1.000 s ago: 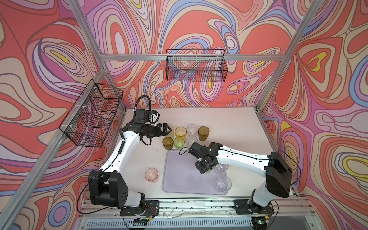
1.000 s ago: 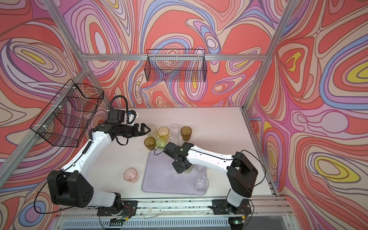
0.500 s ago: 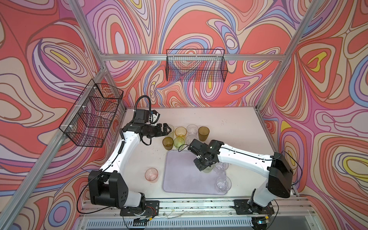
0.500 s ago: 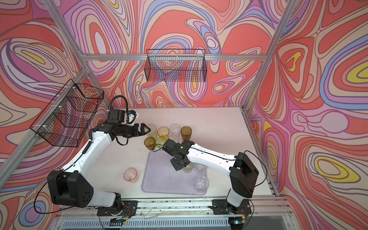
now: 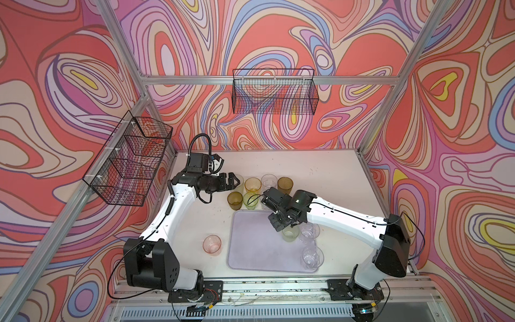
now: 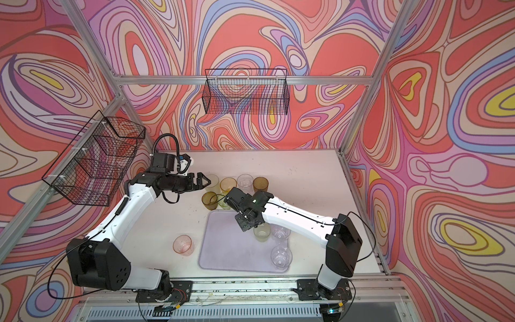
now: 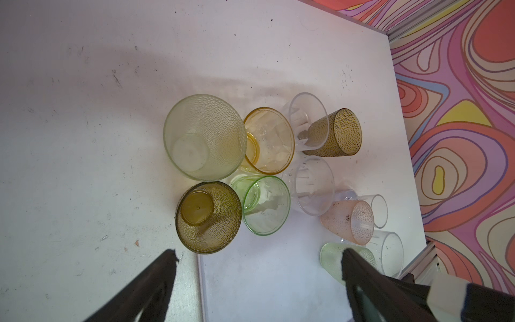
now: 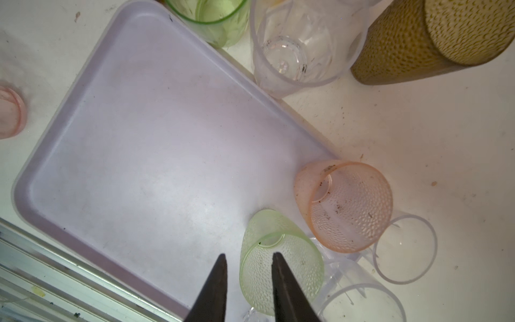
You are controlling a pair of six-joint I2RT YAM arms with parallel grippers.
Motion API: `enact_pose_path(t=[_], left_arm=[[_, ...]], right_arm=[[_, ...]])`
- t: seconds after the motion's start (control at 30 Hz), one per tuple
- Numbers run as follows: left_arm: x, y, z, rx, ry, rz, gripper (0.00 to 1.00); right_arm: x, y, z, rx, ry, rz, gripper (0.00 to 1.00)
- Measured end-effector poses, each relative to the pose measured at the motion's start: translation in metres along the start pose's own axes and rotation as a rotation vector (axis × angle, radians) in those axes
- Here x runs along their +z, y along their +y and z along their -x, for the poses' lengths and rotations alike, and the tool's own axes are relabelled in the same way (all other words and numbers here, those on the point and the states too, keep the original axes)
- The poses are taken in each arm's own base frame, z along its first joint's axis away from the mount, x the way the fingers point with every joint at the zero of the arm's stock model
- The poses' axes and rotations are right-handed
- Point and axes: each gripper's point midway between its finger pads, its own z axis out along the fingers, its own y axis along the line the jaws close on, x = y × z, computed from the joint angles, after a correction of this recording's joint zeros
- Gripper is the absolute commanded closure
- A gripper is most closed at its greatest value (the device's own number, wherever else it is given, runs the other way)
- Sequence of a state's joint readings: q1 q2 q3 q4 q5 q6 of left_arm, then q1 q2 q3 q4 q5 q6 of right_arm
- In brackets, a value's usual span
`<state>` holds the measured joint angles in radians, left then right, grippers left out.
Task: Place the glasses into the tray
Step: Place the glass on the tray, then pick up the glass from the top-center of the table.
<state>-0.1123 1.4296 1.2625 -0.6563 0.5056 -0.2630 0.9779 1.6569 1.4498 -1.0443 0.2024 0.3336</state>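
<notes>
The lilac tray [image 5: 250, 251] lies at the table's front. A pale green glass [image 5: 289, 234] and two clear glasses [image 5: 309, 231] stand along its right side. My right gripper [image 5: 276, 223] hovers just over the green glass [image 8: 281, 251]. It is open a little, with both fingers above the rim, clear of the glass. A pink glass [image 8: 345, 206] stands at the tray's far right corner. My left gripper [image 5: 237, 182] is wide open above the cluster of glasses behind the tray, over a pale frosted glass [image 7: 204, 136].
The cluster holds an olive-brown glass [image 5: 234, 200], a green one [image 5: 250, 200], an amber one [image 5: 252, 184], a clear one [image 5: 269, 181] and a taller brown one [image 5: 285, 184]. A second pink glass [image 5: 212, 244] stands left of the tray. Wire baskets [image 5: 274, 94] hang on the walls.
My right gripper's jaws have parted off the pale green glass and the hand has drawn back a little, so the glass now shows. The left arm has not moved.
</notes>
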Motion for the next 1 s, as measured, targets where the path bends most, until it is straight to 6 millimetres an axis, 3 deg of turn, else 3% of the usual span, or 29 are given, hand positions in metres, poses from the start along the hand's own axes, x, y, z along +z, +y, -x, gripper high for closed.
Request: enact_pose_path(t=[0.33, 0.7, 1.0], left_arm=[[0.0, 0.0, 0.0, -0.001, 0.001, 0.0, 0.05], [0.002, 0.002, -0.001, -0.003, 0.006, 0.003, 0.05], [0.003, 0.002, -0.001, -0.004, 0.006, 0.007, 0.05]], right_arm=[[-0.005, -0.016, 0.033, -0.003, -0.058, -0.028, 0.71], [0.007, -0.071, 0.065, 0.079, -0.067, -0.08, 0.71], [0.024, -0.099, 0.093, 0.115, -0.074, -0.094, 0.71]])
